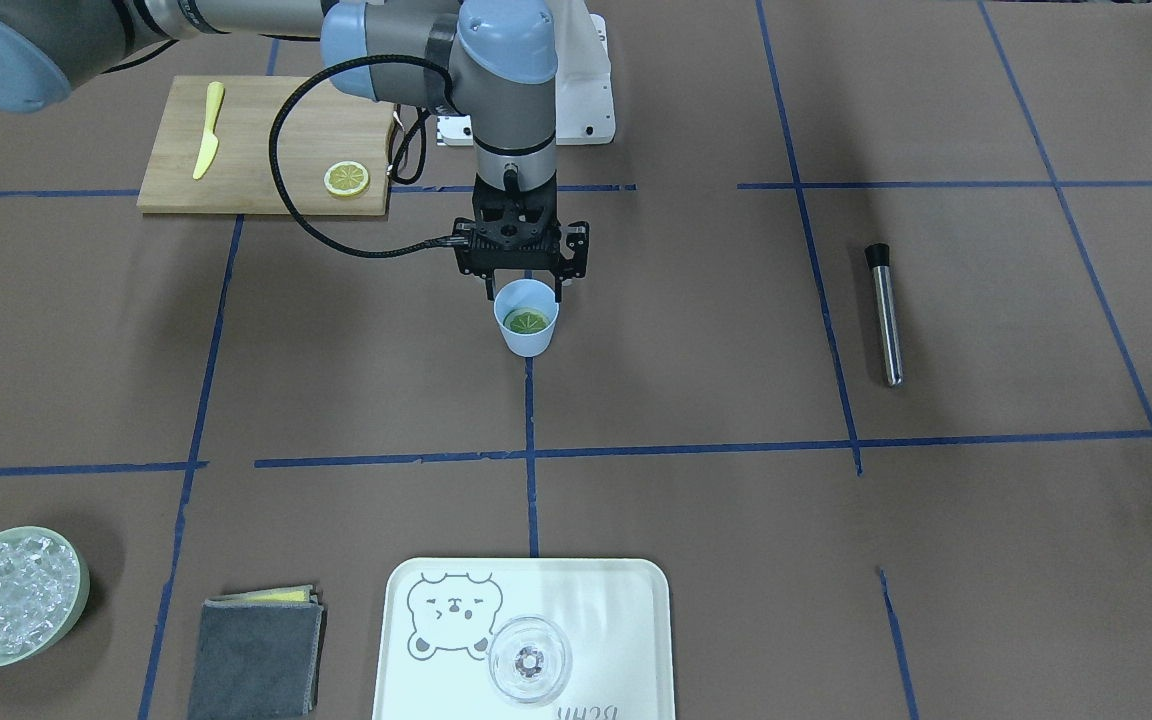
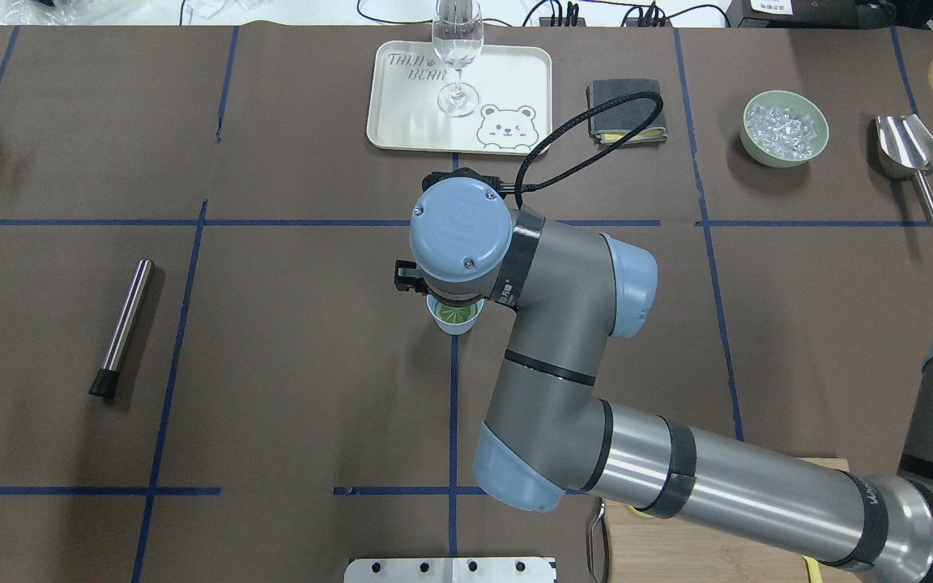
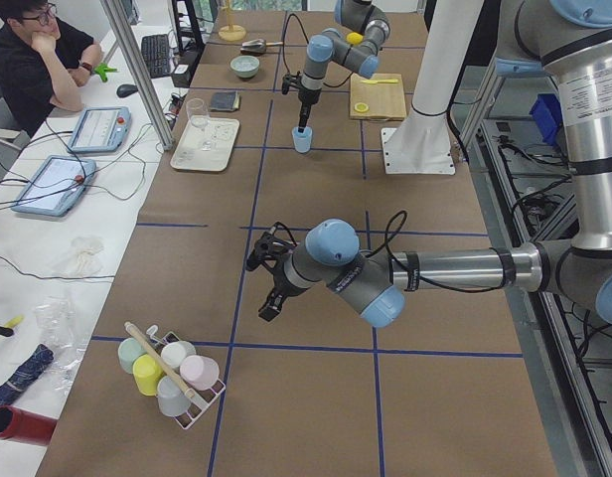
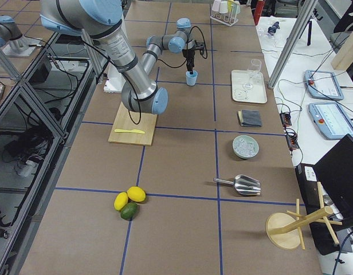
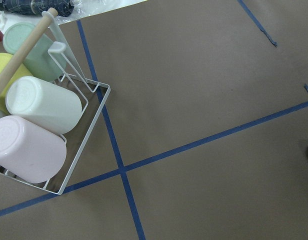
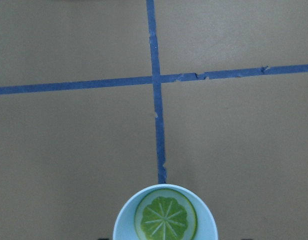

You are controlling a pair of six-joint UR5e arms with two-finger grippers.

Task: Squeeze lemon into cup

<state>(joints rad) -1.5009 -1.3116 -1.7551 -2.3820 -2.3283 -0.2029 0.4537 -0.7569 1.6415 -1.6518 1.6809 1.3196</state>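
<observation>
The light-blue cup (image 1: 527,338) stands on the brown table on a blue tape line. The green lemon slice (image 1: 526,320) lies flat inside it, free of the fingers. My right gripper (image 1: 525,296) hangs straight above the cup, open, with its fingers spread to either side of the rim. The right wrist view looks down into the cup (image 6: 123,225) at the lemon (image 6: 165,219). From overhead the wrist hides most of the cup (image 2: 455,325). My left gripper (image 3: 264,280) hovers far off over bare table; it is open.
A wooden board (image 1: 266,140) holds a yellow knife (image 1: 207,130) and a yellow slice (image 1: 347,179). A steel rod (image 1: 884,315), a tray (image 1: 626,620) with a clear glass (image 1: 530,660), a grey cloth (image 1: 256,655) and a bowl of ice (image 1: 11,595) lie around. A cup rack (image 5: 84,150) is near the left wrist.
</observation>
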